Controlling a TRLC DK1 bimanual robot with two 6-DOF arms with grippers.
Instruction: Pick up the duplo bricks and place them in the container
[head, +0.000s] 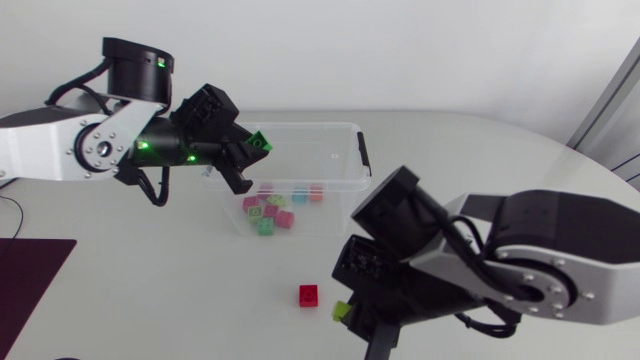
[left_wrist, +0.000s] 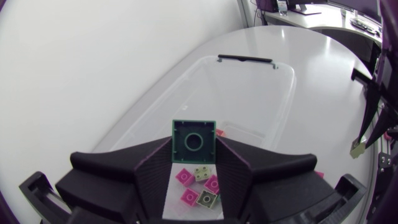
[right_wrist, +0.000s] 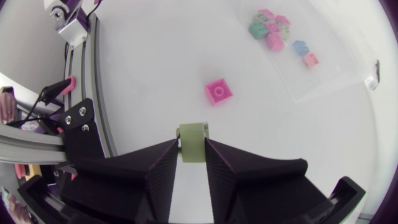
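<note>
— Left gripper (head: 252, 152)?
— Clamps a green brick (head: 261, 143) over the container (head: 345, 128), upper centre; wrist view shows its hollow underside.
— Right gripper (right_wrist: 191, 158)?
— Pinches a pale-green brick (head: 342, 311), lower centre; a red brick (head: 309, 294) lies nearby on the tabletop (head: 150, 300).

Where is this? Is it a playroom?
Probably a robot lab, not a playroom: two robot arms at a white table, the left hand holding a green brick over a clear box, the right hand gripping a pale brick.
</note>
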